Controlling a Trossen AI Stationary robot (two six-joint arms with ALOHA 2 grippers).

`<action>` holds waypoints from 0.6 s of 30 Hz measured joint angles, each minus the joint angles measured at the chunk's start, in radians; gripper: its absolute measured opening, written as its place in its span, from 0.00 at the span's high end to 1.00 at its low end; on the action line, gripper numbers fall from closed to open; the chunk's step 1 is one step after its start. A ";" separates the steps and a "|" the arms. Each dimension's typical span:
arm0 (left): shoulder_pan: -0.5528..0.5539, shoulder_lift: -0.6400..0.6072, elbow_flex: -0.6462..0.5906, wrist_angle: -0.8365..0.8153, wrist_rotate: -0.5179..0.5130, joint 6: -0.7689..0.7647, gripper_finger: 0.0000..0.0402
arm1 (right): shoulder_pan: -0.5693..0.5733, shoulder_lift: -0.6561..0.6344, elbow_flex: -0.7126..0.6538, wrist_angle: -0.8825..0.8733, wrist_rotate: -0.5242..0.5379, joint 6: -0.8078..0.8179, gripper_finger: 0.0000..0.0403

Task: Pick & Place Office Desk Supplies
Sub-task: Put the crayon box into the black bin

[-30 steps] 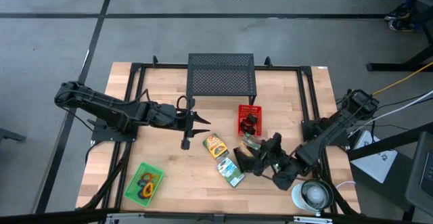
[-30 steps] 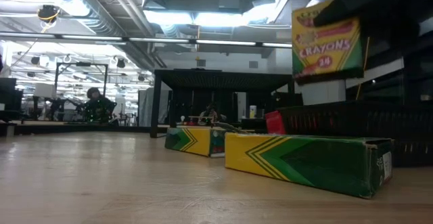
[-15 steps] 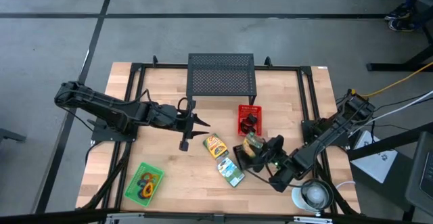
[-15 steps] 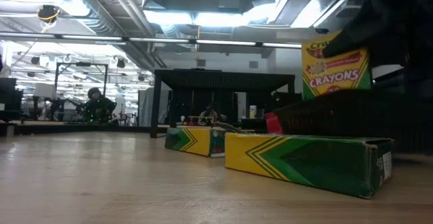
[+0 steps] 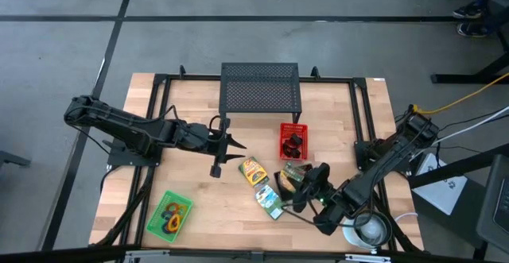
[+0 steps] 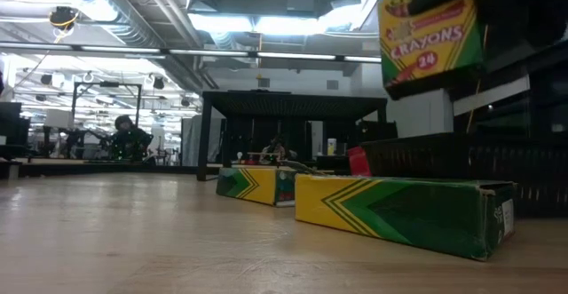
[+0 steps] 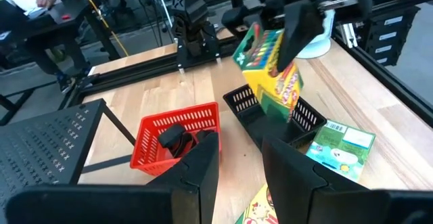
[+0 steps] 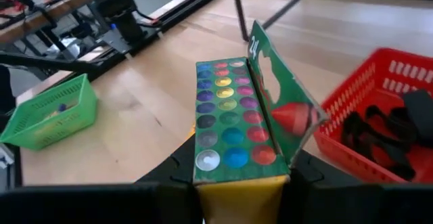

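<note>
From above, the right gripper point(image 5: 305, 185) holds a crayon box point(image 5: 293, 172) just in front of the red basket point(image 5: 293, 141); the black basket under it is mostly hidden. The left gripper point(image 5: 235, 145) waits beside the red basket, on its left, jaws part open and empty.

In the low view the crayon box point(image 6: 430, 35) hangs high, slightly tilted. I think it could slip, because only its upper part is clamped.

In the left wrist view the crayon box point(image 7: 268, 65) is directly above the black basket point(image 7: 270, 116), right beside the red basket point(image 7: 177, 141).

In the right wrist view the hang tab stands up beside the coloured circles printed on the closed box. If the box tilts more, crayons should stay in.
</note>
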 joint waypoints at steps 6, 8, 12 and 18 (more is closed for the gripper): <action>0.000 0.000 0.000 0.000 0.045 -0.008 0.72 | 0.000 0.008 0.028 0.002 0.013 -0.173 0.71; 0.000 0.000 0.000 0.001 0.054 -0.017 0.72 | 0.000 0.008 0.028 0.012 0.014 -0.257 0.70; 0.000 0.000 0.000 0.001 0.053 -0.020 0.72 | 0.000 0.008 0.028 0.039 -0.008 -0.364 0.69; 0.000 0.000 0.000 0.001 0.053 -0.041 0.72 | 0.009 0.008 0.028 0.072 -0.032 -0.455 0.69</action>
